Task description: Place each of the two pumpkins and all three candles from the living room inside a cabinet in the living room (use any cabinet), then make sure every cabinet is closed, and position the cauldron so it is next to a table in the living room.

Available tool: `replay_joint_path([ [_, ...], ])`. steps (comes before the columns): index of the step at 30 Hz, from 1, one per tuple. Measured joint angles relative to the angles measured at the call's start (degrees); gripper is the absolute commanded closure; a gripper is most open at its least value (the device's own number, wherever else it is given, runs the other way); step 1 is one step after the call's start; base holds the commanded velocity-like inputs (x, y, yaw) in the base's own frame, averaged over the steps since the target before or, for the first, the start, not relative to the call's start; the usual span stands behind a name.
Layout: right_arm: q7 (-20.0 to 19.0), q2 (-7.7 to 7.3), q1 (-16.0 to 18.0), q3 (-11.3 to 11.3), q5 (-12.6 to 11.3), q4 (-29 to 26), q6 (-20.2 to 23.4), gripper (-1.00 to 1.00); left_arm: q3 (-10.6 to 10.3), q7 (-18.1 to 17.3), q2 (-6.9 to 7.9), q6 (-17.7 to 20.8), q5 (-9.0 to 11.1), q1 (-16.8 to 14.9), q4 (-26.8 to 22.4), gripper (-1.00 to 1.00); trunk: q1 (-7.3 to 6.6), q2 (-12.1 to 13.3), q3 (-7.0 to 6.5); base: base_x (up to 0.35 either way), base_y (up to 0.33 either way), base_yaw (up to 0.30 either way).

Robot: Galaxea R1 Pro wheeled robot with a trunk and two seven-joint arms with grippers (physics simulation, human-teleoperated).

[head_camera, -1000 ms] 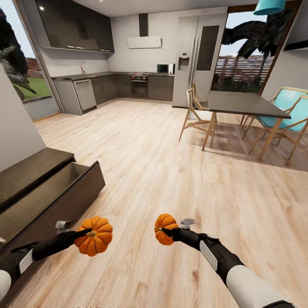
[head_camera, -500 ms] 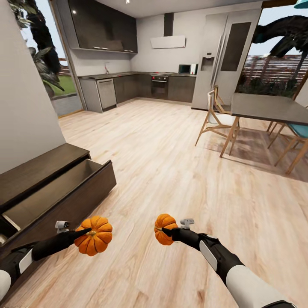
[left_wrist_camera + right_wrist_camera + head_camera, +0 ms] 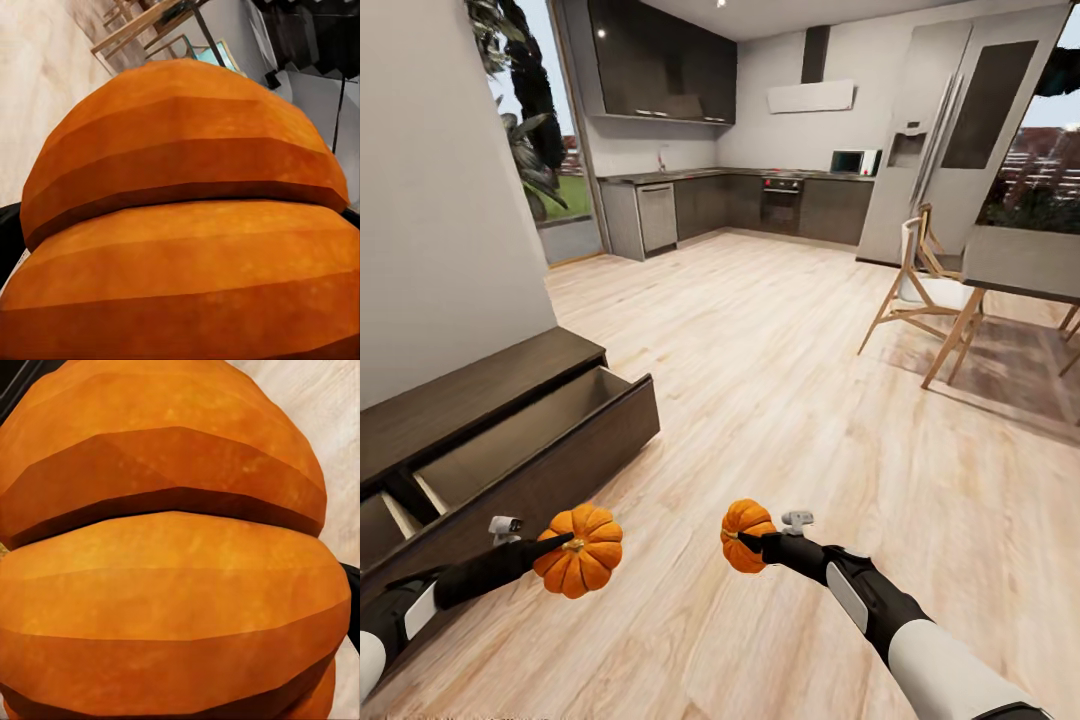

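Note:
Both arms carry a ribbed orange pumpkin over the plank floor. My left gripper (image 3: 563,545) is shut on the larger-looking pumpkin (image 3: 582,552), whose orange ribs (image 3: 187,225) press close against the left wrist camera. My right gripper (image 3: 745,542) is shut on the second pumpkin (image 3: 743,530), seen close up as orange ribs (image 3: 172,562) in the right wrist view. The long, low dark brown cabinet (image 3: 470,395) stands at the left against a pale wall, with one drawer (image 3: 550,425) pulled out, its pale inside bare; a second open compartment shows at the far left edge.
A dining table (image 3: 1025,262) with wooden chairs (image 3: 925,290) stands at the right. The kitchen counter (image 3: 740,200) and a tall fridge (image 3: 950,130) line the back wall. Wide light wood floor (image 3: 790,400) lies ahead between cabinet and table.
The whole view has swung leftward: the cabinet and open drawer now sit further right in the picture, and more of the cabinet shows. Both arms hold their pumpkins unchanged.

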State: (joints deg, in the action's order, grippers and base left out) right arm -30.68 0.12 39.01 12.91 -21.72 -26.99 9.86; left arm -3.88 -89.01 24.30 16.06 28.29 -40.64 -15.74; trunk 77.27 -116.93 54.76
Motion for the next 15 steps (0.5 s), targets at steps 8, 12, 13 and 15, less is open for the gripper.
replay_joint_path([
  [8,0.01,0.01,0.0,0.0,0.1,0.02,-0.01,1.0,0.03,-0.17,0.02,-0.04,0.01,0.0,-0.01,1.0,-0.01,0.0,0.0,0.235,-0.251,0.29],
  [12,0.01,0.01,0.0,0.02,0.13,0.02,-0.01,1.0,0.83,-0.17,0.02,-0.04,0.09,0.0,-0.01,1.0,-0.01,0.0,0.0,0.267,-0.24,0.29],
  [13,0.01,0.01,0.0,0.04,0.14,0.02,-0.01,1.0,1.49,-0.18,0.02,-0.04,0.15,-0.01,0.01,1.0,-0.01,0.0,0.0,0.273,-0.232,0.29],
  [15,0.01,0.01,0.0,0.03,0.15,0.02,-0.02,1.0,2.33,-0.21,0.03,-0.04,0.18,-0.01,0.08,1.0,-0.01,0.0,0.0,0.273,-0.231,0.29],
])
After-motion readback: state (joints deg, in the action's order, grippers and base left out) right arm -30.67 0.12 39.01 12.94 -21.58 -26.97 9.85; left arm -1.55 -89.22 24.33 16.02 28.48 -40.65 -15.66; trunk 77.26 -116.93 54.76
